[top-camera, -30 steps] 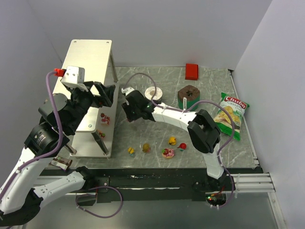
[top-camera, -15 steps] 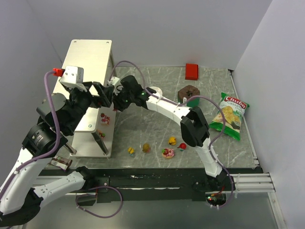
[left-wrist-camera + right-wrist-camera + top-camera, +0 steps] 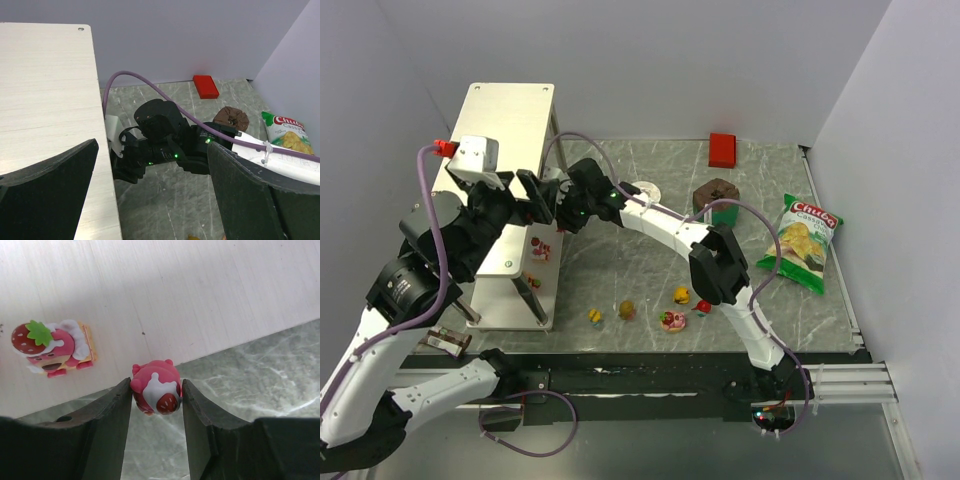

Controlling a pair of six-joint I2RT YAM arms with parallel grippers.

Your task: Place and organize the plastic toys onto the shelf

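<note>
The right arm point(image 3: 660, 225) has swung left to the shelf point(image 3: 210, 285), where the right fingers point(image 3: 112, 415) clamp a pink toy point(image 3: 156, 390) at its lower tier's edge, likely light, hard and slick, best pinched across its rounded sides; the left fingers point(image 3: 45, 195) gape empty.

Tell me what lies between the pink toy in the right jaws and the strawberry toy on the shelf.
Nothing. The right wrist view shows only bare shelf between the pink toy, held by the right gripper, and the strawberry toy.
</note>
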